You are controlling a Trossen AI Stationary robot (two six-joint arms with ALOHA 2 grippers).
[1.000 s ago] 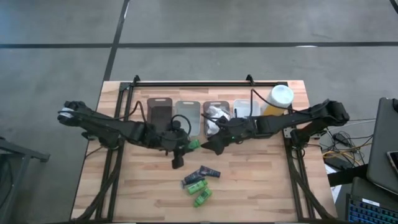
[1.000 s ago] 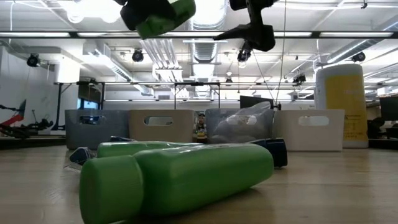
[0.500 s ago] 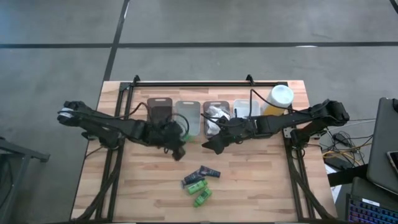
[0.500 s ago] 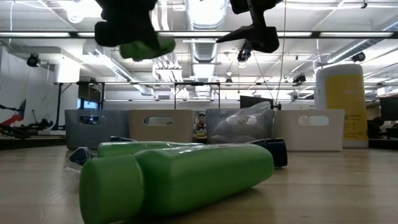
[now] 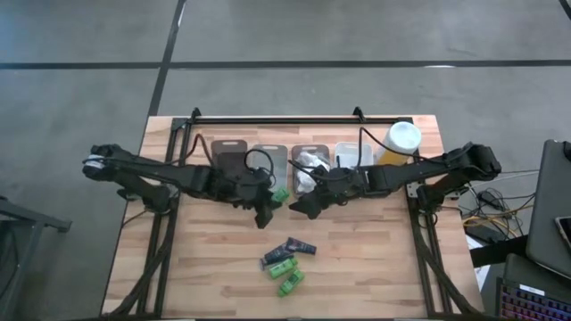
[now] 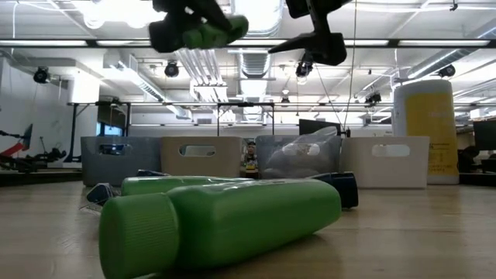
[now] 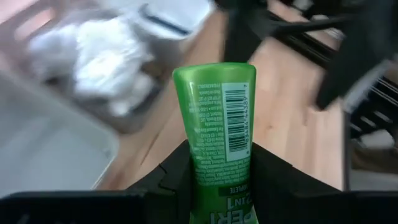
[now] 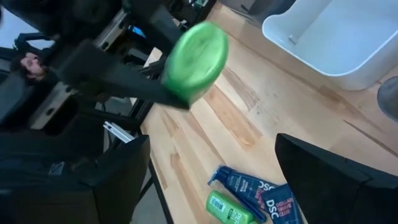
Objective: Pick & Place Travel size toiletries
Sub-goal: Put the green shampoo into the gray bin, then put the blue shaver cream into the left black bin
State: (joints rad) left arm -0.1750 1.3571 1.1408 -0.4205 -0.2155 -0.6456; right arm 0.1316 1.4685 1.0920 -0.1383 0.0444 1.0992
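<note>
My left gripper (image 5: 271, 201) is shut on a bright green little bottle (image 5: 280, 193), high over the table just near of the trays. In the low view the held bottle (image 6: 208, 31) lies roughly level. My right gripper (image 5: 297, 208) hovers open close to its right, empty; in the right wrist view the bottle's round end (image 8: 196, 53) faces it. Two more green bottles (image 5: 284, 274) and dark tubes (image 5: 291, 248) lie flat on the wood nearer the near edge. White crinkly packets (image 5: 310, 163) lie in one tray. My left gripper pinches the green bottle between its two fingers (image 7: 163, 184) by the labelled body near the back end (image 7: 214, 171). The fingers come slanting down from the table's left, along the bottle. It sticks out forward past them, lifted clear of the table.
A row of trays stands along the far side: a dark tray (image 5: 228, 163), a clear tray (image 5: 270, 164), the packet tray and another clear tray (image 5: 354, 155). The tall yellow cylinder with white cap (image 5: 399, 141) stands to their right. Bare wood lies left and right of the loose items.
My left gripper has carried the green bottle toward the far edge and a little right, closer to the trays, turning as it went; the bottle now lies more level than a second ago. My right gripper has kept still.
</note>
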